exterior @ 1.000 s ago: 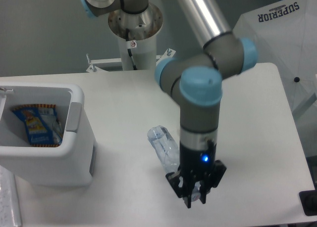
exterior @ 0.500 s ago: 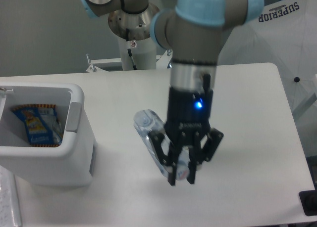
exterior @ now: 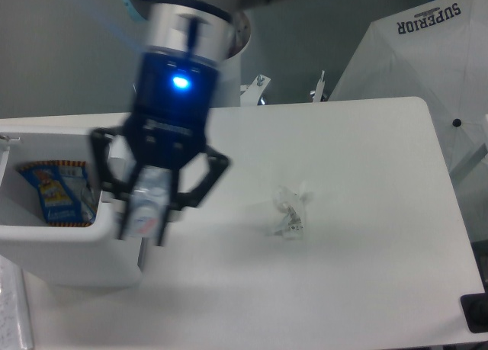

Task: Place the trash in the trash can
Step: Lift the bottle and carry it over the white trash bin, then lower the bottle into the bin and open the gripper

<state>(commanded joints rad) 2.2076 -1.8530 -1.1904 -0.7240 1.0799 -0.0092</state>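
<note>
Motion-blurred, the gripper (exterior: 145,216) hangs over the right rim of the trash can (exterior: 76,239), its jaws clamped on the flattened bottle (exterior: 146,207), whose outline is smeared; the crumpled wrapper (exterior: 290,213) lies alone on the tabletop (exterior: 366,182) to the right

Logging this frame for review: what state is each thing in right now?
gripper: shut on the bottle, raised beside the bin's right wall.
bottle: flattened, held upright off the table.
wrapper: crumpled, lying loose on the table.
trash can: open-topped, upright, with a colourful packet inside.
</note>
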